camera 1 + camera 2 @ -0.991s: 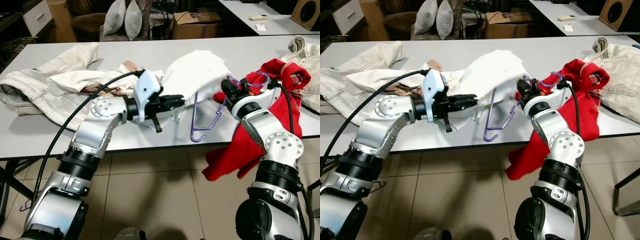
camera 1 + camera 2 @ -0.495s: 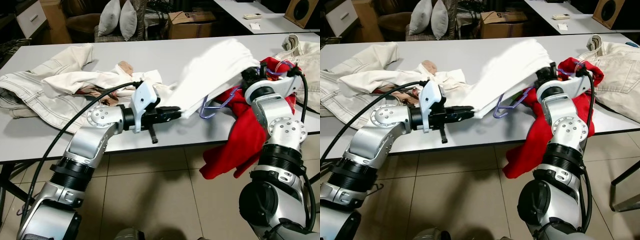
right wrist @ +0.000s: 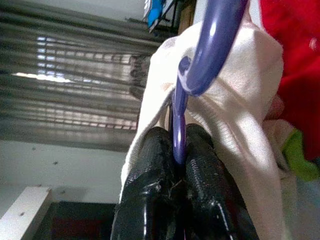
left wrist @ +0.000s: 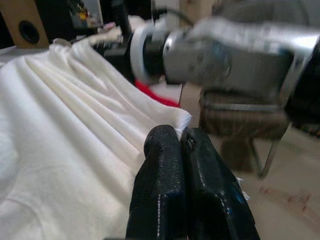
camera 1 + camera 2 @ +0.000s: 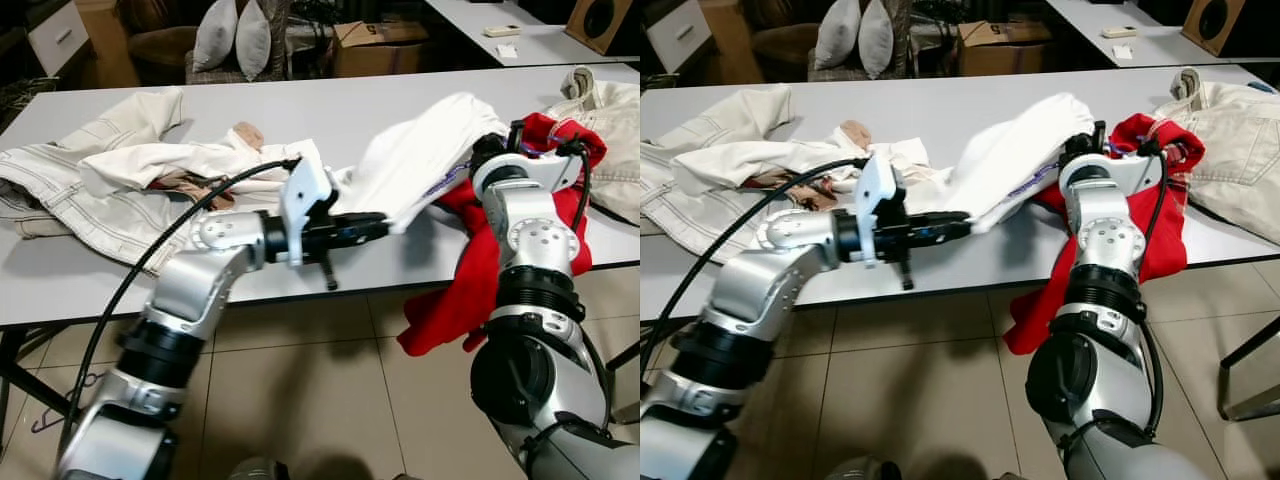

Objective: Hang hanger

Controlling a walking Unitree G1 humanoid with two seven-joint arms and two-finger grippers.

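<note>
Support surface: a grey table (image 5: 330, 110) over a tiled floor (image 5: 330, 400).
Left of table centre: cream jeans (image 5: 70, 185) lie spread flat, with a cream jacket (image 5: 150, 155) heaped over them.
Beside the jacket: a small pinkish cloth (image 5: 245, 135) lies toward the table centre.
Centre, toward the near edge: a white garment (image 5: 420, 160) is held up off the table, stretched between the two grippers.
Right of the white garment: a red garment (image 5: 570, 150) rests on the table and hangs over the near edge toward the floor.
Far right of the red garment: a beige garment (image 5: 615, 110) lies bunched.
</note>
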